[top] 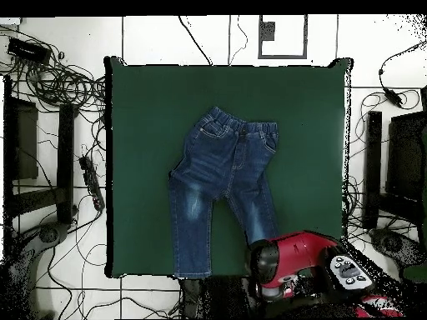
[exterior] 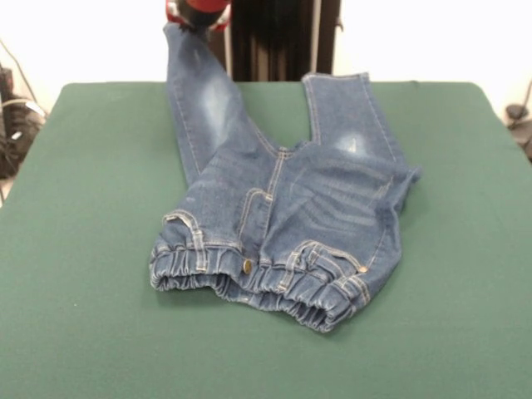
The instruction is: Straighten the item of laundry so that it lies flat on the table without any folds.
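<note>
The blue denim jeans (exterior: 283, 216) lie on the green table (exterior: 75, 249), with the gathered waistband (exterior: 249, 283) toward the front camera and the metal button showing. One leg (exterior: 345, 116) lies flat and reaches the far edge. The other leg (exterior: 195, 100) rises off the table to my gripper (exterior: 193, 18) at the top edge, which is shut on its cuff. The hip side (exterior: 401, 184) is folded under. In the overhead view the jeans (top: 221, 171) lie mid-table (top: 142, 125). My red arm (top: 279, 262) covers the held cuff there.
The black pedestal (exterior: 278, 37) stands behind the table's far edge. Cables lie on the floor to the left (exterior: 12, 125) and around the table in the overhead view (top: 58, 83). Dark stands (top: 371, 167) flank the table.
</note>
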Action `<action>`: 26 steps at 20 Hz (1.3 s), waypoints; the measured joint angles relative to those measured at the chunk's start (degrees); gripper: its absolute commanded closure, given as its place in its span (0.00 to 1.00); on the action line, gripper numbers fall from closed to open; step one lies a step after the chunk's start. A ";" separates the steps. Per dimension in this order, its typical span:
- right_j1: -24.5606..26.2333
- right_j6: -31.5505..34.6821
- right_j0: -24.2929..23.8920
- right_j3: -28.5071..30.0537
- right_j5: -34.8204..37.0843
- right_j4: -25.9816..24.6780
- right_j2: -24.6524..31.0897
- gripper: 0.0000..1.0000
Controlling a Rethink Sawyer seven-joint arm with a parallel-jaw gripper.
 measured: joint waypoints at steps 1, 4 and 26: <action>-0.09 0.00 -0.24 0.00 -0.59 0.00 0.02 1.00; -0.69 0.00 -1.06 0.04 -2.62 0.00 0.04 0.00; -9.82 0.00 -8.53 4.33 -11.07 1.59 7.47 0.00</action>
